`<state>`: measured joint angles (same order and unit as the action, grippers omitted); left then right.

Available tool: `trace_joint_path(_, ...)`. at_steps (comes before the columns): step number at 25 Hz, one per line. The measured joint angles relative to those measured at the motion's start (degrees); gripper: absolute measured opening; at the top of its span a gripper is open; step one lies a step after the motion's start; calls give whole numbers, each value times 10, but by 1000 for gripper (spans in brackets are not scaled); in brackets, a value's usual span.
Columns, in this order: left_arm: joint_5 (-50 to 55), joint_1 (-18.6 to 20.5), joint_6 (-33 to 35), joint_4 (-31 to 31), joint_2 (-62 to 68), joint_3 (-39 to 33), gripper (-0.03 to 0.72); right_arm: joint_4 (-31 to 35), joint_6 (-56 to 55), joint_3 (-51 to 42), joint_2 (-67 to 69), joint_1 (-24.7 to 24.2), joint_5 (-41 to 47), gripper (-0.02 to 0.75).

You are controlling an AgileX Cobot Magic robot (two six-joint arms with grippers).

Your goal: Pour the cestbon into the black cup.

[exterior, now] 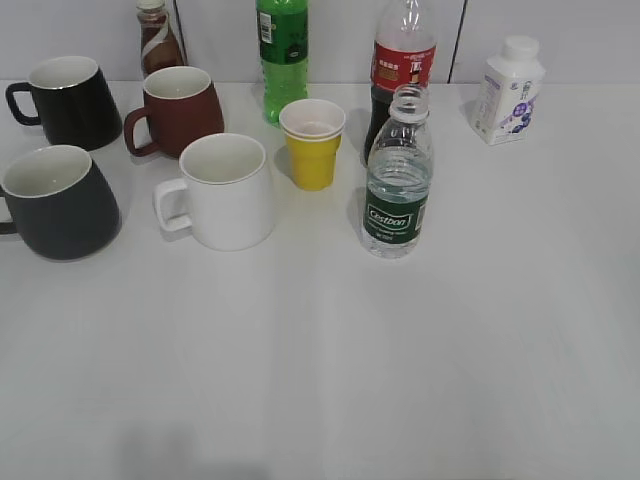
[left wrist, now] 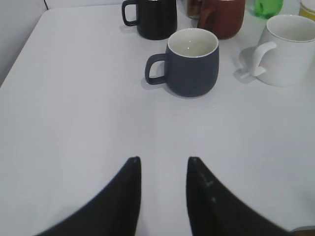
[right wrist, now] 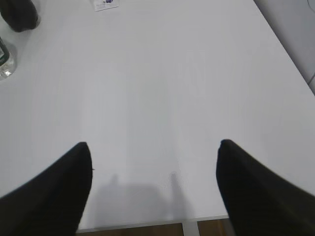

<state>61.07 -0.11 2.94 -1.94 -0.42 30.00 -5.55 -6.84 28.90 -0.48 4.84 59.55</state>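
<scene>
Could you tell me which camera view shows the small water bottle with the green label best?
The exterior view: the water bottle stands whole and upright there, its label readable. The right wrist view catches only a sliver of its base at the left edge. The left wrist view misses it.

The left gripper shows two matte black fingers tapering to rounded tips, smooth and unmarked. The right gripper has the same black, curved, plain fingers.
</scene>
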Motion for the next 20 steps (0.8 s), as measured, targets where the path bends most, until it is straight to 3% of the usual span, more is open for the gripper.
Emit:
trace_joint_path(10,-21,0,0,1,15,9,237,0,0,0,0,0,0,590)
trace_joint_path(15,-232,0,0,4,62,7,237,0,0,0,0,0,0,590)
trace_joint_path(20,-468,0,0,19,155,-51,238,0,0,0,0,0,0,590)
